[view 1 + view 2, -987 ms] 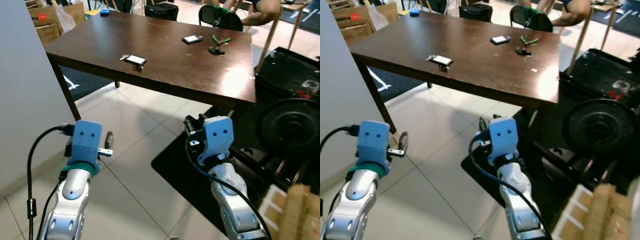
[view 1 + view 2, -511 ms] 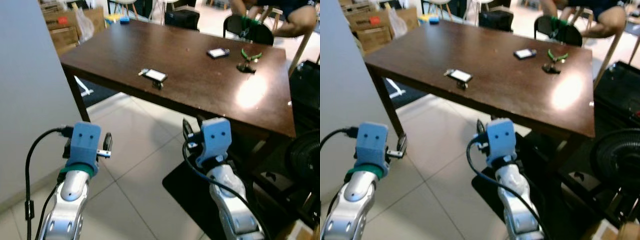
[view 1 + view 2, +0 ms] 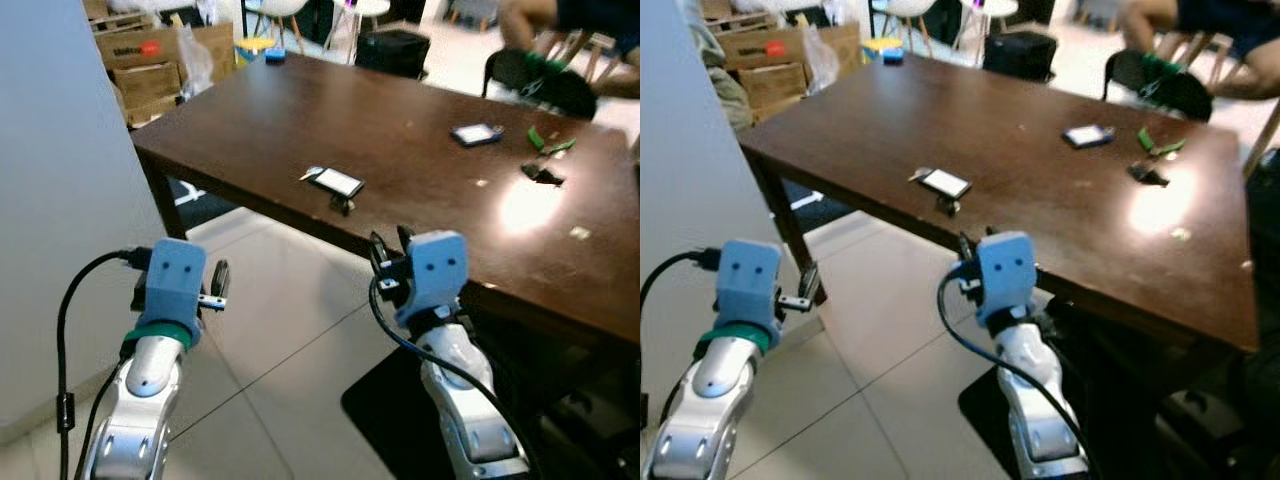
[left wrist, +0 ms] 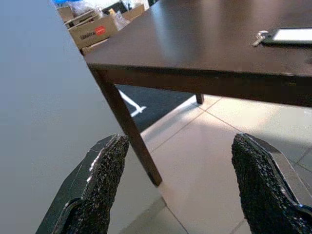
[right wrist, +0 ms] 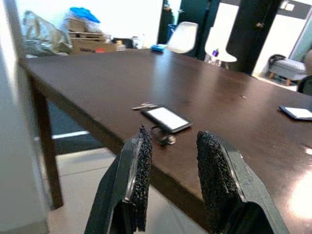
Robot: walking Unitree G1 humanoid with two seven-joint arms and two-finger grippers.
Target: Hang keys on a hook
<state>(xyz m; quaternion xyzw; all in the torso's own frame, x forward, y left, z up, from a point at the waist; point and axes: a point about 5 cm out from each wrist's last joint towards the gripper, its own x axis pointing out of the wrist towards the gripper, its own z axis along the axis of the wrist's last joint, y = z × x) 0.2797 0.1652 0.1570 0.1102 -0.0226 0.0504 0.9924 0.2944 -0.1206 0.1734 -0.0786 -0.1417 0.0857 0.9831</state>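
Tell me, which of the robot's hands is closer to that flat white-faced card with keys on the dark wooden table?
The right hand. It hovers just before the table edge, facing the white-faced card with keys. The left hand hangs lower, off over the tiled floor.

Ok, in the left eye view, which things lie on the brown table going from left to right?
Card with keys → second card → green pliers, with a small dark object just below the pliers.

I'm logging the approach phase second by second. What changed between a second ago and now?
Only the camera moved: the robot came nearer and turned, so the table looms larger. The card with keys, the second card and the green pliers lie as before. Left pincer and right pincer remain open, empty and raised short of the table edge.
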